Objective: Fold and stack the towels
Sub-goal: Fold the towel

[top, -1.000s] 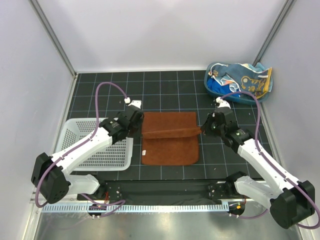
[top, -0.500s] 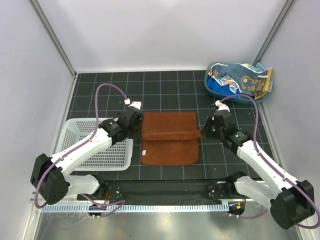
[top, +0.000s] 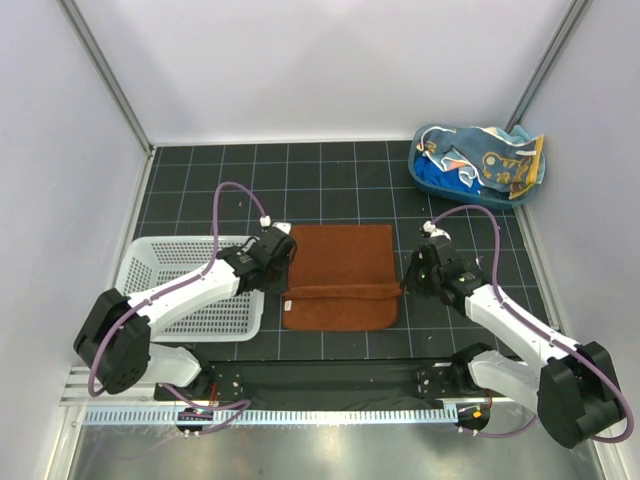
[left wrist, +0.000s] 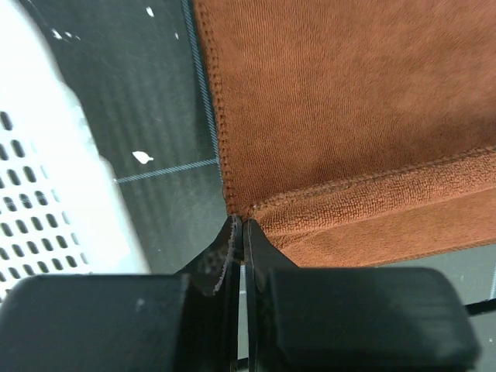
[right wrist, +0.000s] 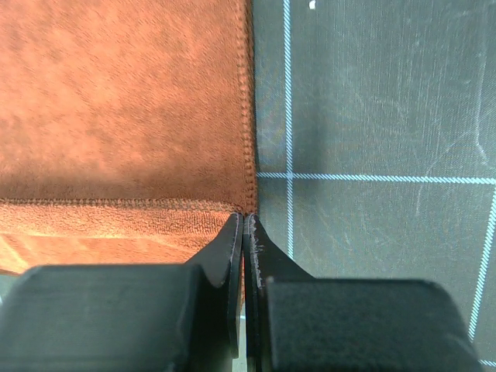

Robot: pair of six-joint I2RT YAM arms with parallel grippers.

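Two rust-brown towel (top: 340, 262) corners pinched, seemingly: left claw (left wrist: 239, 222), right claw (right wrist: 244, 218).

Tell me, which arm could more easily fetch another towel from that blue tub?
Probably right: the blue tub sits far right, though the right tool must first release the brown towel.
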